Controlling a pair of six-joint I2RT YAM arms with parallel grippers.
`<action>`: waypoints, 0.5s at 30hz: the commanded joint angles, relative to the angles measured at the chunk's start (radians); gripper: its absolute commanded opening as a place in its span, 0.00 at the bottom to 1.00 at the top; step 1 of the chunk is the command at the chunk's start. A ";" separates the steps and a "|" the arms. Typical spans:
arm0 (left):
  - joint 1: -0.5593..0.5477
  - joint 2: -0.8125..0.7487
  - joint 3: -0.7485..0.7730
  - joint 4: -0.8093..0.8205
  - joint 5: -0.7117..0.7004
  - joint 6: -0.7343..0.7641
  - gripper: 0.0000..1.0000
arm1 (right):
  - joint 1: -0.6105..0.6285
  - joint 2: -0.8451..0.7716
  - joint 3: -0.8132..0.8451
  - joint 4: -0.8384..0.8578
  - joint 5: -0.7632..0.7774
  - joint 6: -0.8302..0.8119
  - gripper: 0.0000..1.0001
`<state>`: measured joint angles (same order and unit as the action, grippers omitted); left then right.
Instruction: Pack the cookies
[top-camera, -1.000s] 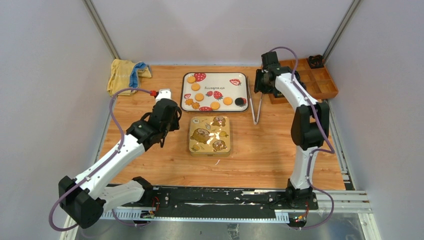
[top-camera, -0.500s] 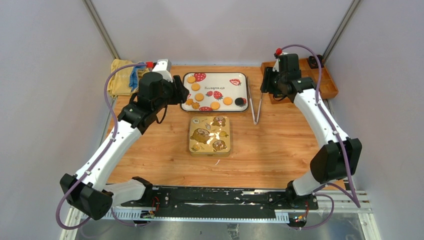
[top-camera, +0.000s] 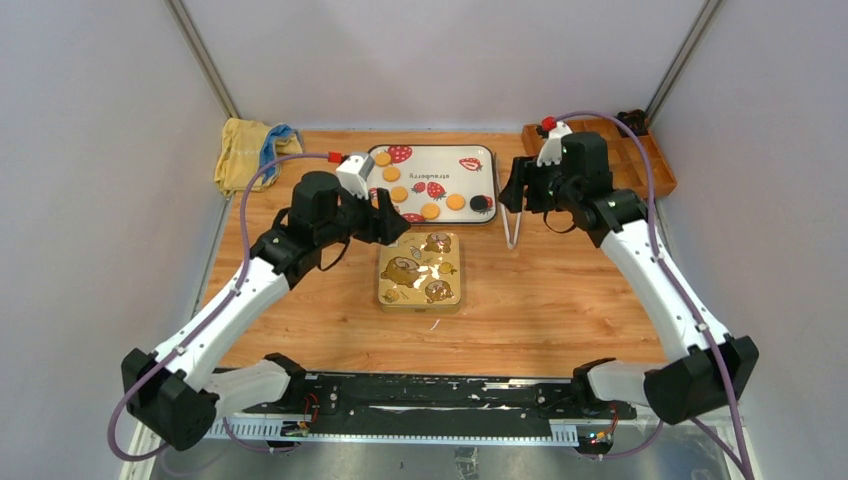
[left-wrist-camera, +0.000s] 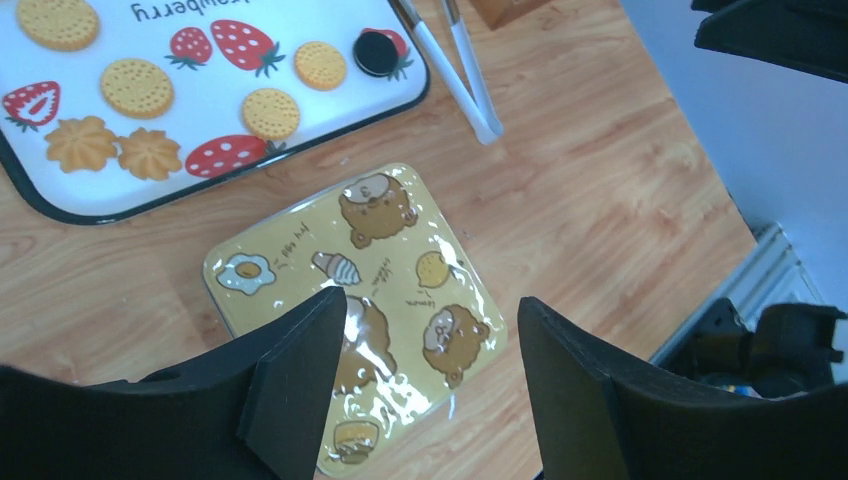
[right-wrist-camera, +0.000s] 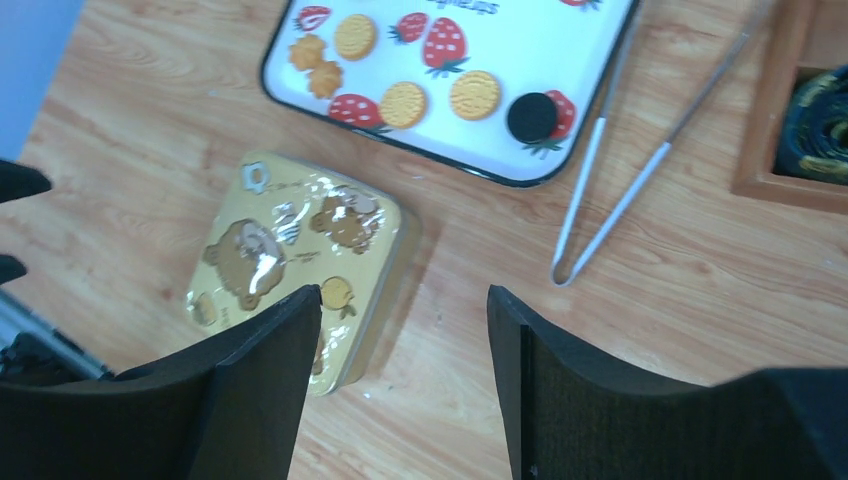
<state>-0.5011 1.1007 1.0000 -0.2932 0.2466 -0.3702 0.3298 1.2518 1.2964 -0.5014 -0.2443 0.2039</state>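
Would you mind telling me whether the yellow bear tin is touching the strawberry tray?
Apart. The right wrist view shows a strip of bare wood between the tin and the tray; the left wrist view agrees.

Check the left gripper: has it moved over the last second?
Yes. The left gripper has swung rightward, from well left of the bear-print tin to its far-left corner, beside the near edge of the strawberry tray.

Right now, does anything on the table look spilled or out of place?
Nothing stands out. The cookies all lie on the tray, the tin sits closed, the tongs lie beside the tray; only the cloth is crumpled, in the far left corner.
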 joint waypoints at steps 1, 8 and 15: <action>-0.017 -0.124 -0.059 0.033 0.067 -0.018 0.70 | 0.059 -0.095 -0.083 0.044 -0.157 -0.015 0.67; -0.039 -0.264 -0.160 -0.025 -0.025 -0.054 0.71 | 0.234 -0.148 -0.175 0.029 -0.084 -0.014 0.69; -0.039 -0.265 -0.101 -0.081 -0.127 -0.033 0.73 | 0.300 -0.157 -0.204 0.007 0.099 -0.015 0.69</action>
<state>-0.5346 0.8242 0.8585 -0.3492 0.1768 -0.4076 0.5976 1.1145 1.0973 -0.4732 -0.2741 0.1955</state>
